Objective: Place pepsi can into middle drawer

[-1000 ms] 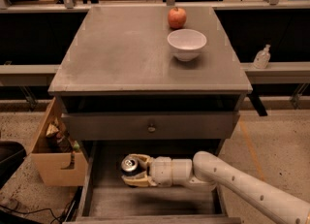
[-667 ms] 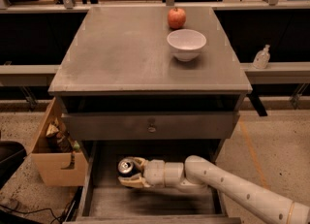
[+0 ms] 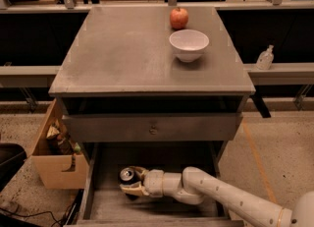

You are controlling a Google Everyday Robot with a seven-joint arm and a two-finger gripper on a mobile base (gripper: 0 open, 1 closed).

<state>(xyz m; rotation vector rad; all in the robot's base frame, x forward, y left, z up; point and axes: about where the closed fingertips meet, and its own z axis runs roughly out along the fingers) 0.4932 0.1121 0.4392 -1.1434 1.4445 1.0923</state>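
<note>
The pepsi can [image 3: 127, 175], dark with a silver top, stands upright inside the pulled-out middle drawer [image 3: 105, 205], near its left side. My gripper [image 3: 131, 182] reaches in from the right on a white arm and is shut on the can, with cream fingers [image 3: 131, 189] on either side of its body. The can's lower part is hidden by the fingers, so I cannot tell whether it touches the streaky grey drawer floor.
A grey drawer front with a small knob [image 3: 153, 130] hangs just above the open drawer. On the cabinet top [image 3: 122, 54] stand a white bowl [image 3: 188, 44] and a red apple [image 3: 179, 18]. A cardboard box [image 3: 56, 159] sits on the floor to the left.
My gripper has carried the can a little to the left inside the open drawer. The bowl and apple have not moved.
</note>
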